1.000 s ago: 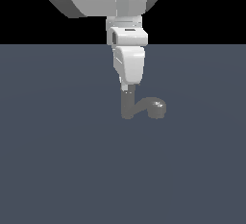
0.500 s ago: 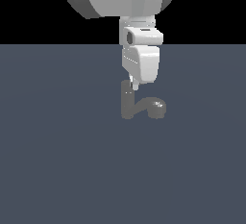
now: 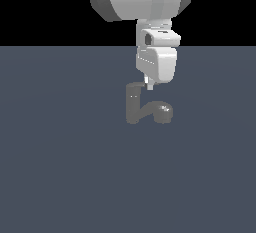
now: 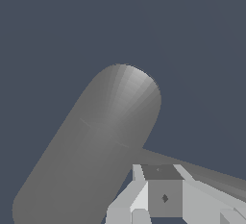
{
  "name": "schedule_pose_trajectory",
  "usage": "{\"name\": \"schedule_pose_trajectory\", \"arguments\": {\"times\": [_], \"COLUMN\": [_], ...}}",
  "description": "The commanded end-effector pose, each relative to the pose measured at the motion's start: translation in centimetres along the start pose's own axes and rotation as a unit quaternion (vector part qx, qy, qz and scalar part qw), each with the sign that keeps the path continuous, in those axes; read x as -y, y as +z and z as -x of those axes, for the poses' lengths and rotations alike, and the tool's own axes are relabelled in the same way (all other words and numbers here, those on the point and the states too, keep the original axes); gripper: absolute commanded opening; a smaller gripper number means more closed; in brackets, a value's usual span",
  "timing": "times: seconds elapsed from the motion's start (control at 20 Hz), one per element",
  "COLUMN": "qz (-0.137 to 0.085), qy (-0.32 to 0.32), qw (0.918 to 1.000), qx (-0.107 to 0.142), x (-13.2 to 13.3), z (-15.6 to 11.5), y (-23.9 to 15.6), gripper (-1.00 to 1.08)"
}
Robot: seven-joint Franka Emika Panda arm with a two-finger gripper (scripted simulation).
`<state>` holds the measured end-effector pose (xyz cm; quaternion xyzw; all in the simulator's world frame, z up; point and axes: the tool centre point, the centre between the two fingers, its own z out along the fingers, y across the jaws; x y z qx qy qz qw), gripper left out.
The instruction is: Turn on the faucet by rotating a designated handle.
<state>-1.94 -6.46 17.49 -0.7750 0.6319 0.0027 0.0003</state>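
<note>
The gripper [image 3: 148,84] is being held just above the faucet [image 3: 134,108], beside the post's top; the fingers' [image 4: 165,196] opening cannot be told.

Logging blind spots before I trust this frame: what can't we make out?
- Pincer state: the exterior view shows only a tip under the white hand; the wrist view's edge cuts it off.
- Handle: the pincer covers part of it in the wrist view; the exterior view doesn't show it clearly.
- Contact with the faucet: cannot tell.
</note>
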Motion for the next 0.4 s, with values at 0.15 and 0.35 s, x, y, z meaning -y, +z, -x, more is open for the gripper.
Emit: {"name": "schedule_pose_trajectory", "arguments": {"times": [0.15,0.35], "qz": [-0.002,-0.002], "qy": [0.017,0.020], "qw": [0.9999,0.9998], "qx": [-0.002,-0.002], "x": [0.8,1.2], "z": [-3.7,-5.0], "y": [0.2,0.2], "gripper": [-1.00,-1.00]}}
